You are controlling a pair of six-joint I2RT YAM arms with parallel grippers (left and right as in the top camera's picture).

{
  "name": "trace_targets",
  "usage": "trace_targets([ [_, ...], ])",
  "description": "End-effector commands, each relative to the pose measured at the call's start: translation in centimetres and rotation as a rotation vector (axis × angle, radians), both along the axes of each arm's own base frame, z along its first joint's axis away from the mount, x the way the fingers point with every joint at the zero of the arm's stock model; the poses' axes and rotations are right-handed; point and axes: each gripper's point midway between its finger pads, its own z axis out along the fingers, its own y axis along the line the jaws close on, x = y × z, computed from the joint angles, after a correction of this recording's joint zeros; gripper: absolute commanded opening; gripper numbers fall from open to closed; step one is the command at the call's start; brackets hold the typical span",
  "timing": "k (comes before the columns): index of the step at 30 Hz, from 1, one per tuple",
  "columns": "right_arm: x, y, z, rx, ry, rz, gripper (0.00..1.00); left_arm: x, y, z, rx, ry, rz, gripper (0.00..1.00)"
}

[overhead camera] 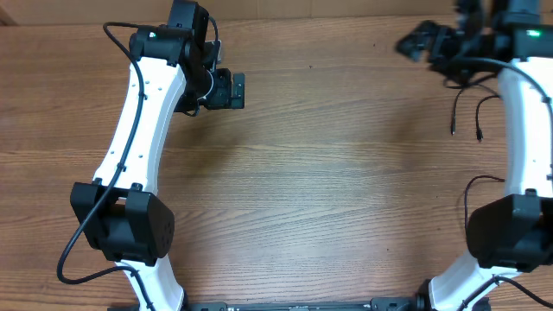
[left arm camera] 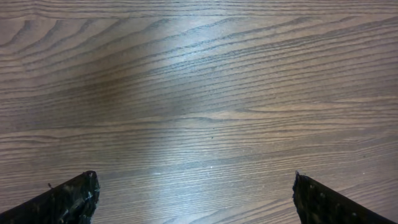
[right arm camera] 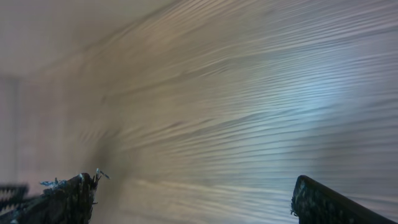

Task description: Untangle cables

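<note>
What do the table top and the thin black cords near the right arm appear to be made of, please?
The table top looks like wood or wood-print laminate, matte with a soft sheen: long grain lines run across it. The cords look plastic- or rubber-sheathed, matte black: they curve loosely and end in small plug tips.

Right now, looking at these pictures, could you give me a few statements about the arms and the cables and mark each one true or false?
1. The left gripper is open and empty. True.
2. The right gripper is clamped on a cable. False: it is open, with nothing between its fingers.
3. The cables lie in the middle of the table. False: they show beside the right arm, far over on the robot's right side.
4. The right wrist view is blurred. True.
</note>
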Motion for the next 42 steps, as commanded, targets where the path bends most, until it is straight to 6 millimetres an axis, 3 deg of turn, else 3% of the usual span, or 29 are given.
trace_targets([
  [1, -0.6, 3.4, 0.9, 0.009, -0.017, 0.069, 1.00, 0.0, 0.0, -0.2, -0.011, 0.008, 0.007, 1.00],
  [4, -1.2, 6.4, 0.9, 0.009, -0.017, 0.137, 1.00, 0.0, 0.0, -0.2, -0.011, 0.008, 0.007, 1.00],
  [8, -1.4, 7.5, 0.9, 0.009, -0.017, 0.161, 1.00, 0.0, 0.0, -0.2, -0.011, 0.008, 0.008, 1.00],
  [28, -1.4, 7.6, 0.9, 0.009, -0.017, 0.163, 1.00, 0.0, 0.1, -0.2, -0.008, 0.007, 0.009, 1.00],
  [33, -1.4, 7.6, 0.9, 0.009, -0.017, 0.163, 1.00, 0.5, 3.2, -0.4, 0.167, -0.023, 0.029, 1.00],
  [38, -1.4, 7.6, 0.9, 0.009, -0.017, 0.163, 1.00, 2.2, 3.3, 0.5, 0.176, -0.107, 0.046, 1.00],
  [42, -1.4, 7.6, 0.9, 0.009, -0.016, 0.162, 1.00, 4.3, 2.3, 3.0, 0.114, -0.247, 0.048, 1.00],
])
